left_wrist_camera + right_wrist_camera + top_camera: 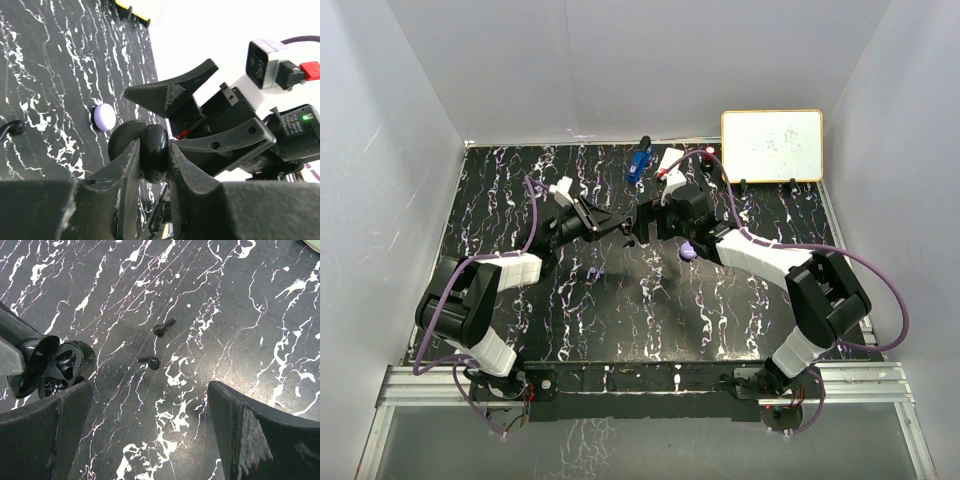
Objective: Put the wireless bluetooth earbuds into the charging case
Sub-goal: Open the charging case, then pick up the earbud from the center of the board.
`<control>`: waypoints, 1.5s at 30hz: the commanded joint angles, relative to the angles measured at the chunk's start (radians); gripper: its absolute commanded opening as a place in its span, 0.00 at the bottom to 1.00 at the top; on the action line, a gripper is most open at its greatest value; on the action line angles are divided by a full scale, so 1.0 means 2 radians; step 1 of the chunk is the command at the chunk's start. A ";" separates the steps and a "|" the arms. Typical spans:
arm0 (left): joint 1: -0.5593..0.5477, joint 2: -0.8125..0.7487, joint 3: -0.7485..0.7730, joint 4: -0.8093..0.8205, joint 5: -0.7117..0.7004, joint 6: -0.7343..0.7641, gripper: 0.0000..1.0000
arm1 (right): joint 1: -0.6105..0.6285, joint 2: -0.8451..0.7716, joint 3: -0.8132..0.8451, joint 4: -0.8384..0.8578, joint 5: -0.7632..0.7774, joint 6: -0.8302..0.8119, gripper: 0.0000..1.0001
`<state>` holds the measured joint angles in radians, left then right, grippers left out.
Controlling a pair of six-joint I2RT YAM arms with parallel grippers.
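With the left tool (pixel 152 154) clenched on the open black case (pixel 52 367) and the right tool (pixel 147 402) spread wide over two black earbuds (pixel 163 328) on the desk (pixel 250 315), descend squarely and pinch one stem.

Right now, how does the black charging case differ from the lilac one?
Colour: the black case is glossy black; the lilac case is pale lilac. Pose: the black case is clamped in the left gripper; the lilac case lies free on the table. State: the black case is open, sockets showing; the lilac case looks closed. Both are rounded.
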<state>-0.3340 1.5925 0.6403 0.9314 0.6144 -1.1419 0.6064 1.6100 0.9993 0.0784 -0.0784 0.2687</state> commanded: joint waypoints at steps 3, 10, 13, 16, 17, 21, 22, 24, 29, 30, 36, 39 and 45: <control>0.004 0.026 -0.015 0.122 0.025 -0.070 0.00 | 0.002 -0.007 0.014 0.039 0.001 0.007 0.98; 0.044 0.014 -0.028 0.129 0.026 -0.084 0.00 | 0.001 -0.010 0.021 0.003 0.024 0.011 0.98; 0.058 -0.003 -0.030 0.105 0.025 -0.080 0.00 | 0.002 0.006 0.037 -0.024 0.017 0.019 0.97; 0.068 -0.015 -0.034 0.086 0.020 -0.081 0.00 | 0.002 0.024 0.047 -0.030 0.010 0.023 0.93; 0.072 -0.017 -0.036 0.084 0.020 -0.082 0.00 | 0.003 0.031 0.053 -0.035 0.007 0.023 0.91; 0.081 -0.018 -0.050 0.096 0.020 -0.097 0.00 | 0.003 0.075 0.090 -0.067 -0.002 0.025 0.85; 0.083 -0.016 -0.053 0.101 0.022 -0.100 0.00 | 0.003 0.088 0.100 -0.074 -0.002 0.025 0.83; 0.085 -0.014 -0.057 0.108 0.026 -0.103 0.00 | 0.004 0.105 0.111 -0.082 -0.002 0.028 0.79; 0.087 -0.014 -0.060 0.105 0.029 -0.100 0.00 | 0.004 0.131 0.133 -0.094 0.000 0.035 0.71; 0.087 -0.014 -0.059 0.103 0.030 -0.098 0.00 | 0.004 0.134 0.135 -0.096 -0.001 0.036 0.70; 0.089 -0.008 -0.062 0.111 0.035 -0.101 0.00 | 0.005 0.143 0.143 -0.097 0.001 0.037 0.66; 0.089 -0.004 -0.065 0.120 0.038 -0.106 0.00 | 0.005 0.147 0.146 -0.098 0.001 0.038 0.62; 0.090 -0.004 -0.064 0.116 0.041 -0.105 0.00 | 0.008 0.142 0.143 -0.101 0.006 0.047 0.55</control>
<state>-0.1616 1.6070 0.5179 1.1286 0.6720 -1.3476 0.6140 1.9072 1.2476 -0.1406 -0.0780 0.3439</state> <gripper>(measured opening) 0.221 0.564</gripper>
